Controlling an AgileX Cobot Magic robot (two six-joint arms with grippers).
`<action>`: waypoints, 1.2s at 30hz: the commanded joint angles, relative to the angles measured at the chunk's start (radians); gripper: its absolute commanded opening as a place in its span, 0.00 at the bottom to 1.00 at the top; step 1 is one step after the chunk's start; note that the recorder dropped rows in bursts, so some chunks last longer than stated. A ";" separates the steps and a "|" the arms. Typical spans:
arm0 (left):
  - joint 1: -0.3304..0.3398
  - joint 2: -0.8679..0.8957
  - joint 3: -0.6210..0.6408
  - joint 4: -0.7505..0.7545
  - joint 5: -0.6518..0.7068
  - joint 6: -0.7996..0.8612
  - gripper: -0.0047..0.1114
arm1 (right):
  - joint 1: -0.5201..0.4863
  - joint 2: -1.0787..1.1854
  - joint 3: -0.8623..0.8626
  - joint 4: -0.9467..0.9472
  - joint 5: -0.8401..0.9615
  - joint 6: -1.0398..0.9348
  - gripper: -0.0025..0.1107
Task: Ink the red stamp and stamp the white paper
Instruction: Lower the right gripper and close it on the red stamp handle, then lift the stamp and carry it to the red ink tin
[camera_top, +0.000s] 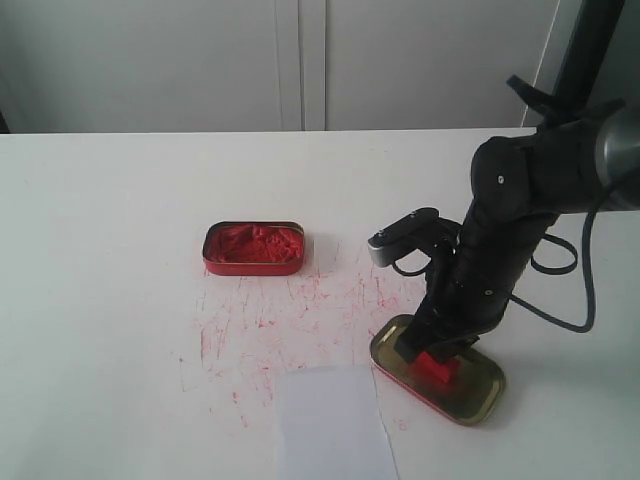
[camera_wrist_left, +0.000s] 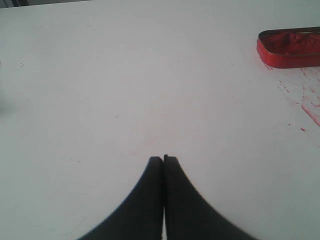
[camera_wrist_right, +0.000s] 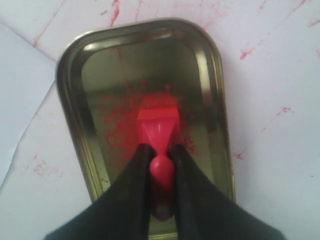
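Note:
The red stamp (camera_top: 438, 368) (camera_wrist_right: 159, 131) sits base-down in the gold tin lid (camera_top: 484, 398) (camera_wrist_right: 75, 100), on a red smear. My right gripper (camera_top: 432, 352) (camera_wrist_right: 161, 149) is shut on the red stamp's knob handle, fingers on either side. The white paper (camera_top: 330, 425) (camera_wrist_right: 20, 95) lies just left of the lid at the table's front edge. The red oblong tin of ink paste (camera_top: 254, 247) (camera_wrist_left: 290, 47) stands open further back left. My left gripper (camera_wrist_left: 163, 159) is shut and empty over bare tabletop; it does not show in the exterior view.
The white tabletop (camera_top: 120, 250) carries red scratch marks (camera_top: 270, 320) between the ink tin and the paper. A grey wall with cabinet doors (camera_top: 300, 60) runs behind the table. The right arm's cable (camera_top: 580, 290) loops out to the right.

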 joint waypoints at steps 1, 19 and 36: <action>0.001 -0.003 0.004 0.000 -0.006 -0.002 0.04 | 0.000 -0.008 -0.016 -0.006 0.019 0.005 0.02; 0.001 -0.003 0.004 0.000 -0.006 -0.002 0.04 | 0.000 -0.105 -0.031 0.008 0.015 0.034 0.02; 0.001 -0.003 0.004 0.000 -0.006 -0.002 0.04 | 0.000 -0.105 -0.031 0.020 0.014 0.038 0.02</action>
